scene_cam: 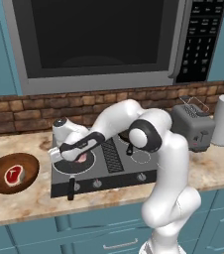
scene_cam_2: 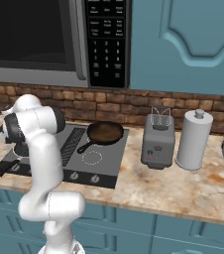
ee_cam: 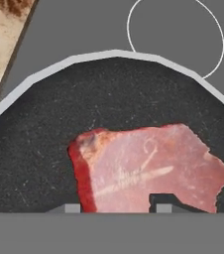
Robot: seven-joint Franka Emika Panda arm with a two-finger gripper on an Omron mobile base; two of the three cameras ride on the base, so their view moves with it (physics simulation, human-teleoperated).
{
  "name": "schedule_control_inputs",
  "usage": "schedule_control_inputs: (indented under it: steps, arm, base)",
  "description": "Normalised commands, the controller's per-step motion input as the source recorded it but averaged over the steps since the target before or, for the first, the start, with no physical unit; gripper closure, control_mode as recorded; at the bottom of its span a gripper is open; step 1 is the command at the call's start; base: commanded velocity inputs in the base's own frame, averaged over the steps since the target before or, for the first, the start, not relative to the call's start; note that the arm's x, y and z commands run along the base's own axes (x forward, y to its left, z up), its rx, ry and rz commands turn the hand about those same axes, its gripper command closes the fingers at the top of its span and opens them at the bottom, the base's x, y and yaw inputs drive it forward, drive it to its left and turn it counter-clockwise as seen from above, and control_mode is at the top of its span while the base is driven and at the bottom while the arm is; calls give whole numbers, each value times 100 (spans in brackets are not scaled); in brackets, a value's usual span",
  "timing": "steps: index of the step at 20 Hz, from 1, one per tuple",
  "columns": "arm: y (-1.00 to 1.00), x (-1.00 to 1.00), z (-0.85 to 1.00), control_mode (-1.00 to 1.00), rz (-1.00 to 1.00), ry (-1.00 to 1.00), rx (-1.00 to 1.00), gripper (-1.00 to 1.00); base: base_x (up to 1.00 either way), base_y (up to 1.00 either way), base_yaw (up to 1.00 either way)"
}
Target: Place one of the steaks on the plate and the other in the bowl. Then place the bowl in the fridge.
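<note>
Red steak (scene_cam: 14,174) already in bowl (scene_cam: 28,164), lower left; claw (ee_cam: 118,208) closing round pink steak (ee_cam: 148,166) in pan (ee_cam: 44,129), grip unconfirmed; plate, fridge left.

The pale pink steak (ee_cam: 148,168) lies flat in a black frying pan (ee_cam: 44,124) on the stove's front left burner; it has a red edge along one side and faint pale streaks across its face. The smaller deep red steak (scene_cam: 14,174), rimmed with white fat, lies flat inside the brown wooden bowl (scene_cam: 29,163), which stands upright on the surface left of the stove
</note>
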Motion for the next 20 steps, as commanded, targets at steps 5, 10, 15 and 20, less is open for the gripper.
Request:
schedule_control_inputs:
  steps: [5,10,15,20]
  arm:
    - [-10,-26,1,-100,0,0,0,100]
    - [-3,-48,16,-100,0,-3,0,100]
    - [0,-27,53,-100,1,-18,-4,100]
    - [-18,-48,57,-100,0,-11,-2,100]
  base:
    - [0,0,0]
    - [0,0,0]
    - [0,0,0]
    - [0,0,0]
